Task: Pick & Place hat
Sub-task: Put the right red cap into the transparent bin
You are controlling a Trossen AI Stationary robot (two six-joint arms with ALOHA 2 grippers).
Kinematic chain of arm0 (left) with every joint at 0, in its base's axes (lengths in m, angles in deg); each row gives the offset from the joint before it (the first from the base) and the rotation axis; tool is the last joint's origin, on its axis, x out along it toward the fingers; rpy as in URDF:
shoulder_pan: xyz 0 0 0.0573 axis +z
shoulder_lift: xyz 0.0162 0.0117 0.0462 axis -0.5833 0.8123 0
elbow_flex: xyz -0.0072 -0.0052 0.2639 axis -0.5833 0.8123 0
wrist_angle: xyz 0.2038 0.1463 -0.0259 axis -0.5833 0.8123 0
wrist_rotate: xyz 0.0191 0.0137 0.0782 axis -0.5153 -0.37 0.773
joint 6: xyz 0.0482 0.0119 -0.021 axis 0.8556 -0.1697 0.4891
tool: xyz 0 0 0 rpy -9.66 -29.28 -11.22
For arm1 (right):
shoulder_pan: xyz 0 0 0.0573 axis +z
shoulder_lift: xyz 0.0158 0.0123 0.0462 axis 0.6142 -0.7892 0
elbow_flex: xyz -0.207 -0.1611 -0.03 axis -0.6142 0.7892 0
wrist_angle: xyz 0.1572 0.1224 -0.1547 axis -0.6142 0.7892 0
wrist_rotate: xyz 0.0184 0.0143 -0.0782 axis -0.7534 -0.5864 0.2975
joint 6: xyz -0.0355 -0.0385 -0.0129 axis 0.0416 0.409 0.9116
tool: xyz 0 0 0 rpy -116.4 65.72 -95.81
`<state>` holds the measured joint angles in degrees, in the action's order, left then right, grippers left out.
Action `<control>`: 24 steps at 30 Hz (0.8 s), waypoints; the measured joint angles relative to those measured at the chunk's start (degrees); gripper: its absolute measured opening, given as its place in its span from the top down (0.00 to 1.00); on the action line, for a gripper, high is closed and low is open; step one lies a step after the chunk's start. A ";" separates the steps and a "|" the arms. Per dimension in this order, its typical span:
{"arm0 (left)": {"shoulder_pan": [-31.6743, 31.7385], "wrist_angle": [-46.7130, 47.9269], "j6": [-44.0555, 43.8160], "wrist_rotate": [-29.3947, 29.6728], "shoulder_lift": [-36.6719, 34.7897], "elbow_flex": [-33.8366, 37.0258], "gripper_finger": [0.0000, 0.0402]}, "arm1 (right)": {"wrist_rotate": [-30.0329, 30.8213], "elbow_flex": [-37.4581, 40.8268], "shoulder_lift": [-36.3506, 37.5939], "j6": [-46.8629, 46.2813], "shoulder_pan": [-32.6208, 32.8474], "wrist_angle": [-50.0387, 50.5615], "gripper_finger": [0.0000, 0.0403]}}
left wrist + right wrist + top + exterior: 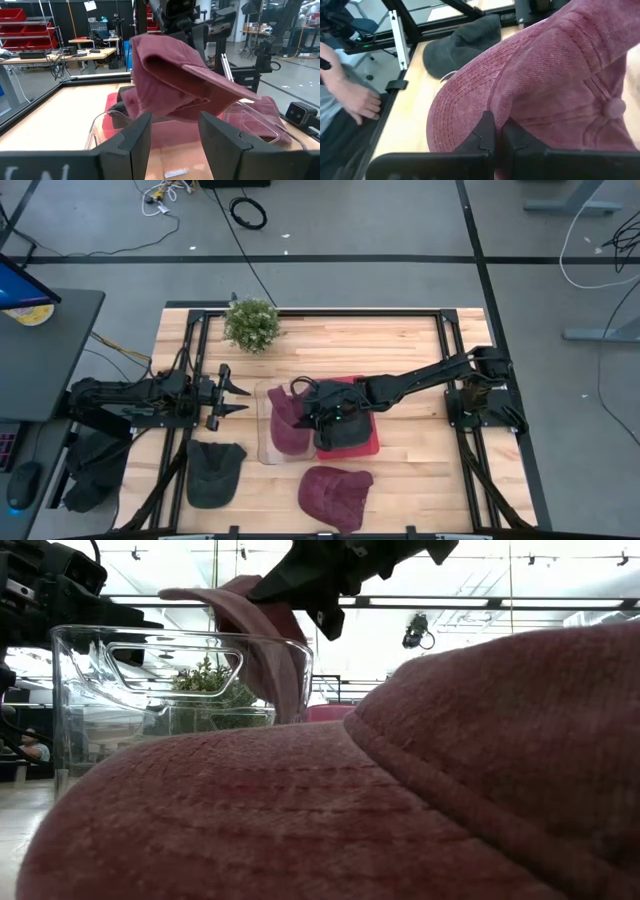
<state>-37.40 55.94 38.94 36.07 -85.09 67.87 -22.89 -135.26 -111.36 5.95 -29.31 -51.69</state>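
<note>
My right gripper (pixel 307 406) (pixel 494 131) reaches in from the table's right and is shut on a maroon corduroy hat (pixel 288 418) (pixel 170 75) above a clear plastic bin (pixel 268 448) (pixel 150 680). The hat's lower part hangs inside the bin's walls in the low view. A second maroon hat (pixel 335 495) (pixel 330 810) lies by the table's near edge. On the table left of it lies a dark hat (pixel 215 472) (pixel 465 42). My left gripper (pixel 238 393) (pixel 175 132) is open and waits left of the bin. My right gripper pinches the maroon hat between its two fingers where the stitched brim meets the crown (pixel 487 102), coming from above. The hat is lifted clear of the table and hangs below the fingers over the bin, with its brim (pixel 225 82) sticking out sideways.
A red tray (pixel 368 442) with another dark hat (pixel 345 430) sits right of the bin, under the right arm. A potted plant (pixel 251 324) stands near the far edge. A person's hand (pixel 355 97) shows beyond the table's frame in the right wrist view.
</note>
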 joint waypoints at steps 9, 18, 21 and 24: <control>-0.02 -0.02 0.00 0.00 0.00 0.02 0.58 | -0.48 0.00 0.02 -1.53 -0.02 -0.22 0.95; -0.01 -0.04 -0.01 0.00 0.00 0.01 0.58 | -0.01 0.00 0.02 -1.54 0.26 -0.29 0.87; -0.01 -0.04 0.00 0.00 0.00 0.02 0.58 | 0.64 0.00 -0.24 -1.51 0.26 -0.99 0.83; -0.02 -0.04 -0.02 0.00 0.00 0.00 0.58 | 0.65 0.00 -0.24 -1.54 0.26 -1.12 0.77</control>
<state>-37.42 55.90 38.92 36.07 -85.09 67.87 -22.24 -135.26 -111.60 4.41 -29.05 -52.80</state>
